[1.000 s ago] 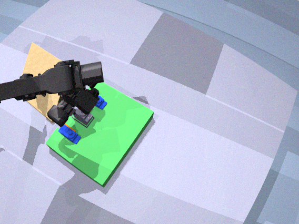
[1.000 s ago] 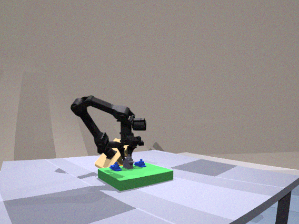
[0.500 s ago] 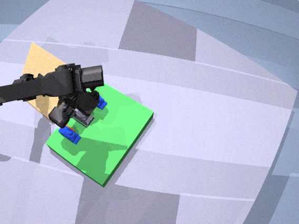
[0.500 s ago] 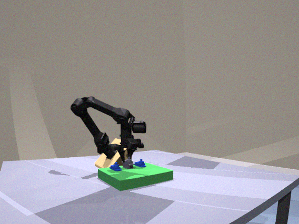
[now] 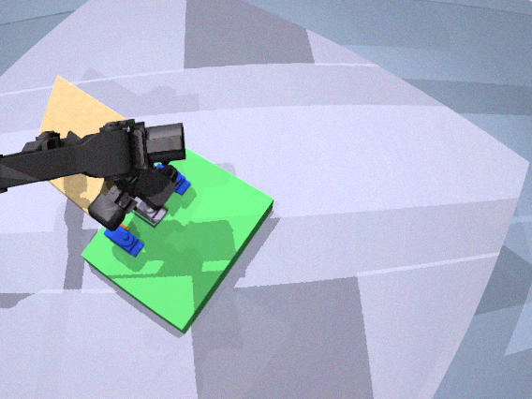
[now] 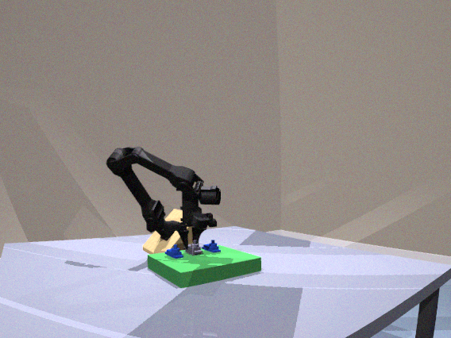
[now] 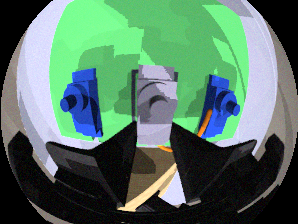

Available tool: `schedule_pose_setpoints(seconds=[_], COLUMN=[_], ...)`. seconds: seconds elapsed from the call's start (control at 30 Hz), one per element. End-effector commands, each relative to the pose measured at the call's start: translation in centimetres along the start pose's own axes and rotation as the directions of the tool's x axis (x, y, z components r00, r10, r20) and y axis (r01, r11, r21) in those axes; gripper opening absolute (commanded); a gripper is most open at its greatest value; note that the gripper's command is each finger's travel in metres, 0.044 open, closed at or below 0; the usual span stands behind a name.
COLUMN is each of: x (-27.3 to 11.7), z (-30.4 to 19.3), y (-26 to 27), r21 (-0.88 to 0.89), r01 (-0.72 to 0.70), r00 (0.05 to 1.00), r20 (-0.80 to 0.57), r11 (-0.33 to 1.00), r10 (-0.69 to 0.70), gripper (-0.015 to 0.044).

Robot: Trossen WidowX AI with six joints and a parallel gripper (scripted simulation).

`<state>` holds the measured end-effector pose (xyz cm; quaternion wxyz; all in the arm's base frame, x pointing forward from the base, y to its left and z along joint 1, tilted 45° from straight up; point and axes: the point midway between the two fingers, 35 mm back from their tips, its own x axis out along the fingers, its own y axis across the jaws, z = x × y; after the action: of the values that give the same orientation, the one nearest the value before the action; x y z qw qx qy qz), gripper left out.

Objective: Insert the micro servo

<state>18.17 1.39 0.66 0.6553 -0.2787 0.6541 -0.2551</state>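
I'm looking at an arm (image 6: 159,168) showing matte black all over, its links slab-sided and angular with rounded joint housings. A dark grey cylindrical block (image 5: 164,141) with a lighter sheen is sticking out near the wrist, left of centre in the top view. The gripper (image 7: 154,156) is showing two black wedge-shaped fingers filling the wrist view's lower half.

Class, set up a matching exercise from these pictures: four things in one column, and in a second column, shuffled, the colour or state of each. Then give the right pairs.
Things:
1. deck
2. grey servo
3. board beside the deck
4. claw

Colour or state:
A. tan
B. shut on a servo
C. green
D. between two blue servos

Pairs: 1-C, 2-D, 3-A, 4-B
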Motion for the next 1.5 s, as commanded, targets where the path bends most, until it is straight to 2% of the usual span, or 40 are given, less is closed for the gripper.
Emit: schedule_pose_setpoints(seconds=[0.0, 0.23, 0.47, 0.6, 0.7, 0.93, 1.07, 1.27, 1.47], x=[0.4, 1.0, 0.8, 0.0, -2.5, -2.8, -3.3, -6.6, -9.2], z=[0.1, 0.1, 0.0, 0.0, -0.2, 0.0, 1.4, 6.4, 10.8], y=[0.0, 0.0, 0.0, 0.0, -0.1, 0.0, 0.1, 0.3, 0.0], r21=[-0.004, -0.004, -0.004, -0.004, -0.004, -0.004, -0.007, -0.004, -0.001], r01=[0.003, 0.003, 0.003, 0.002, 0.001, 0.002, 0.003, 0.001, 0.000], r00=[1.000, 1.000, 1.000, 1.000, 1.000, 1.000, 1.000, 1.000, 1.000], r20=[0.005, 0.005, 0.005, 0.005, 0.004, 0.004, 0.007, 0.008, 0.008], r11=[1.000, 1.000, 1.000, 1.000, 1.000, 1.000, 1.000, 1.000, 1.000], r10=[-0.003, -0.003, -0.003, -0.002, -0.001, -0.002, -0.003, -0.001, 0.000], gripper=[0.0000, 0.0000, 0.0184, 0.0187, 0.0187, 0.0187, 0.0292, 0.0440, 0.0440])
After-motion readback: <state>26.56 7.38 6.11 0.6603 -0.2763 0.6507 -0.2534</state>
